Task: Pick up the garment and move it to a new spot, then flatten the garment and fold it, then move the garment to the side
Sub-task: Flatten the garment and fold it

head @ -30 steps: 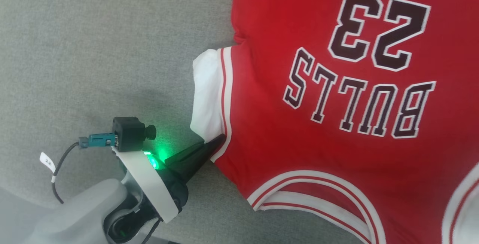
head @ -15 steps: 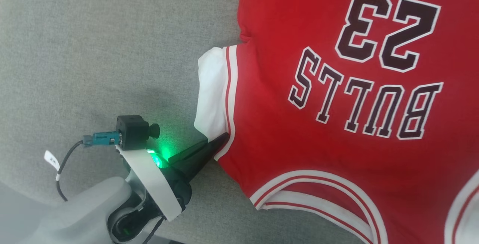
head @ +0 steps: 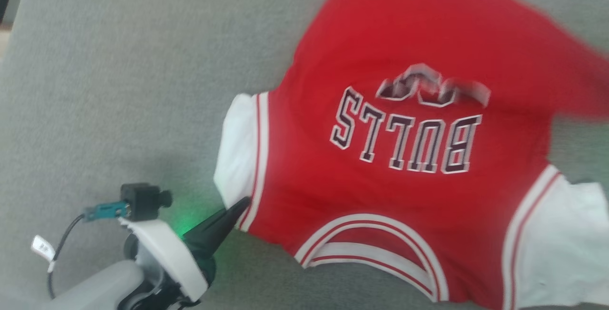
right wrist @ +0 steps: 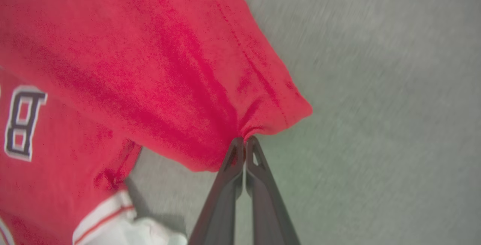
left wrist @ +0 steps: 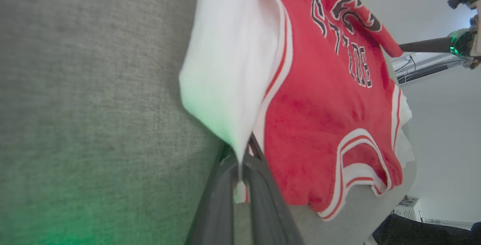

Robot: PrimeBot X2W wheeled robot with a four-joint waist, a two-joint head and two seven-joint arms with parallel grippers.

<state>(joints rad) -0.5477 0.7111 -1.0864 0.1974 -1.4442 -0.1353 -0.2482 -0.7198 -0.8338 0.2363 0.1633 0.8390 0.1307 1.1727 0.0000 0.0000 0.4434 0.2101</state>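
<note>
Left hand (head: 240, 203): fingers pressed together, narrow, pinching the bottom corner of the white sleeve (head: 238, 153) where it meets the striped trim. In the left wrist view the hand (left wrist: 240, 173) has a sliver of white cloth nipped between its two dark fingers. Green glow on the grey counter (head: 119, 86) just behind the fingers.

The garment (head: 380, 196) starts at that hand's fingertips and spreads away to its right. Red body, "BULLS" lettering reading upside down, collar trim nearest the robot. The number beyond the lettering is creased and blurred; cannot read it. A second white sleeve (head: 561, 243) lies on the far side from the left hand, flat on the counter.

Left wrist view: garment (left wrist: 319, 117) mostly flat, but its far red corner rises off the counter to the right hand (left wrist: 401, 46).

Right hand (right wrist: 245, 140): closed, fingertips gripping the hem near a red corner of the garment (right wrist: 150, 68). Cloth bunches into folds at the tips and hangs away to the hand's left, shadow on the counter beneath.
</note>
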